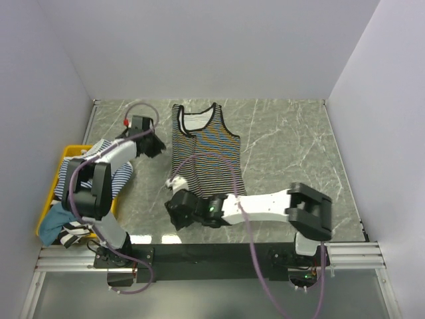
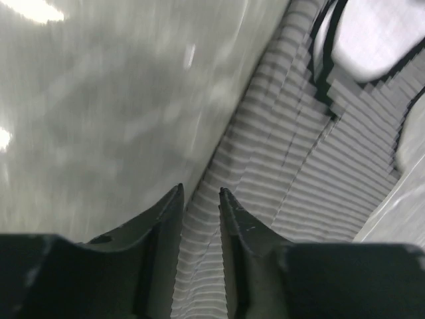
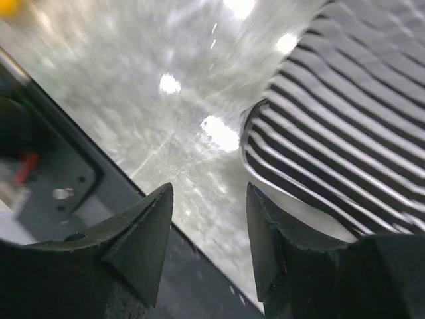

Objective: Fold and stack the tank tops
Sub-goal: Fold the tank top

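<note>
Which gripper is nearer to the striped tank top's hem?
Right. The right gripper is at the hem corner of the tank top; the left gripper is beside its upper side edge.

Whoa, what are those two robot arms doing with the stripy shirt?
They are getting ready to fold tank tops. A multicoloured striped tank top lies spread out on the marble table and does not look folded yet. The left gripper is beside its strap end, and the right gripper is at its near hem corner. Both have open jaws and hold nothing. More tops sit heaped in the yellow bin on the left.
</note>
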Controlling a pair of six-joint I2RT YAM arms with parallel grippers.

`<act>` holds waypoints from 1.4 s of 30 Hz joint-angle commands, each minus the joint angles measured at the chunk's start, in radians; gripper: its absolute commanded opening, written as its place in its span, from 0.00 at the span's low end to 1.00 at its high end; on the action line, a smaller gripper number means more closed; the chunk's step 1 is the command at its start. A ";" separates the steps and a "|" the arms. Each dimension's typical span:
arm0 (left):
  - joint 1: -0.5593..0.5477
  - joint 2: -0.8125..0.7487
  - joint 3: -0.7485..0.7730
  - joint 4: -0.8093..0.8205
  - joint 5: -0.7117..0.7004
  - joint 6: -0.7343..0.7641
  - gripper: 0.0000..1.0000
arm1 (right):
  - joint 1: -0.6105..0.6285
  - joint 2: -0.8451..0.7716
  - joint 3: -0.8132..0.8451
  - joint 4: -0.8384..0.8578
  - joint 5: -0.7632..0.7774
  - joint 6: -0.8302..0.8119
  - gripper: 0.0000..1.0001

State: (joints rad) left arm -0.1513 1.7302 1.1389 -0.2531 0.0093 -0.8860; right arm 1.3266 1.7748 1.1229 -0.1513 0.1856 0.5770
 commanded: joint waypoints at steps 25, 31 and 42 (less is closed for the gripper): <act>-0.761 -0.067 -0.036 0.106 -0.239 -0.071 0.38 | -1.032 -0.275 -0.156 0.053 -0.351 0.066 0.52; -0.820 -0.159 -0.105 0.120 -0.293 -0.120 0.39 | -1.035 0.009 0.064 0.018 -0.373 0.032 0.50; -0.910 -0.337 -0.275 0.215 -0.356 -0.186 0.38 | -1.040 0.265 0.316 -0.070 -0.313 0.032 0.47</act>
State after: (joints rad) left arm -1.0431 1.4384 0.9005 -0.1024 -0.2981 -1.0355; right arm 0.2901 2.0262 1.3663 -0.1978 -0.1524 0.6285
